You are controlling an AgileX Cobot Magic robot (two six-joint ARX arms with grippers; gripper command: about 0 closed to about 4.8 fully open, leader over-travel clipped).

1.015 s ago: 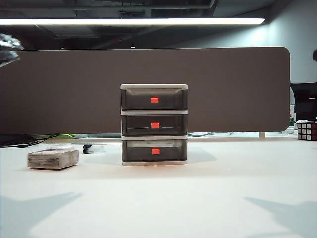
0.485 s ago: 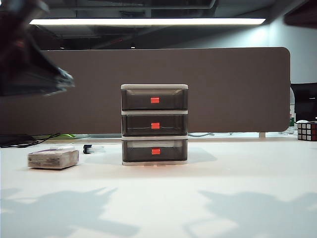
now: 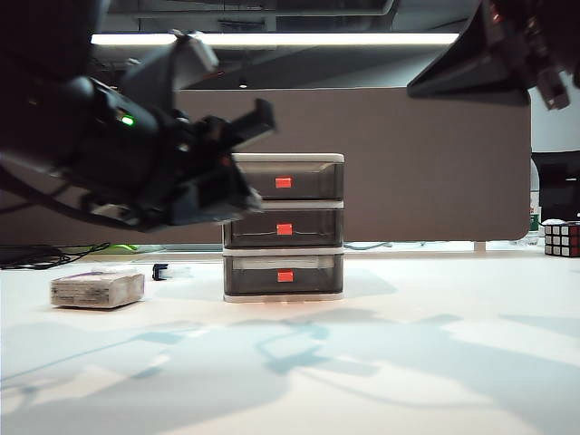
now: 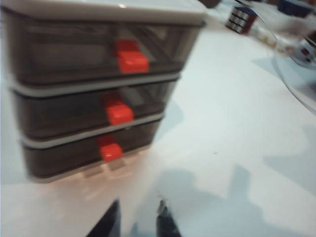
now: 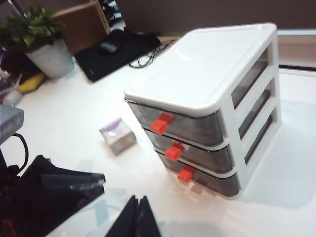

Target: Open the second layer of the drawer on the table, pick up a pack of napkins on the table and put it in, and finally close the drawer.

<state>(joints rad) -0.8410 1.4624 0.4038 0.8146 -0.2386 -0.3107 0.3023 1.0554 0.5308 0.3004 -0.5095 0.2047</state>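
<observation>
The left gripper (image 4: pixel 137 219) hangs in front of the drawer (image 4: pixel 94 84), fingertips a little apart and holding nothing. The second layer (image 4: pixel 89 108) lies straight ahead of it and about level with it, shut flush, its red-orange tab (image 4: pixel 120 114) facing the fingers. The right gripper (image 5: pixel 138 217) rides high on the other side, well above the cabinet, its fingertips pressed together, empty. I judge the left arm the nearer one for the pull, which must run out along the drawer's depth, toward the camera. The pack of napkins (image 3: pixel 97 288) lies flat on the table (image 3: pixel 435 362), left of the cabinet and apart from it.
</observation>
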